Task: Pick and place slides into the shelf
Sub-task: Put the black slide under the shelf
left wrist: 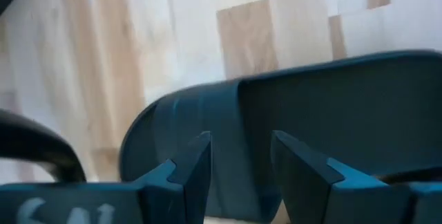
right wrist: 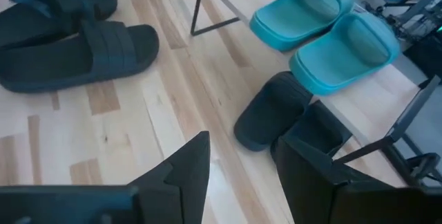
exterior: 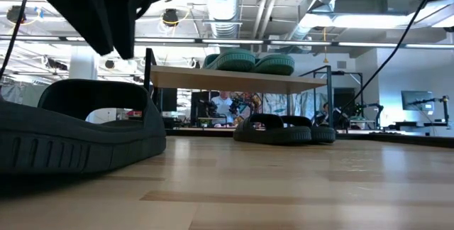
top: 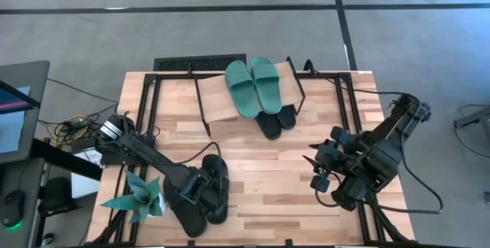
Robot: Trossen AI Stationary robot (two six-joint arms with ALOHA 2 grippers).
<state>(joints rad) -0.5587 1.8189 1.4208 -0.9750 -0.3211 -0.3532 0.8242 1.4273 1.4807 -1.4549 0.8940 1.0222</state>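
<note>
High view: left gripper (top: 200, 189) jaws part-open above a black slide (top: 215, 189), not gripping; right gripper (top: 320, 173) jaws open, empty, above the table (top: 268, 171).

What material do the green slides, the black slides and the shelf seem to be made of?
Green slides: probably moulded foam or rubber, matte, with thick rounded edges in one piece.
Black slides: likely the same, matte, with a ribbed strap.
Shelf: pale wood plank with visible grain, on thin black legs that look like metal.
</note>
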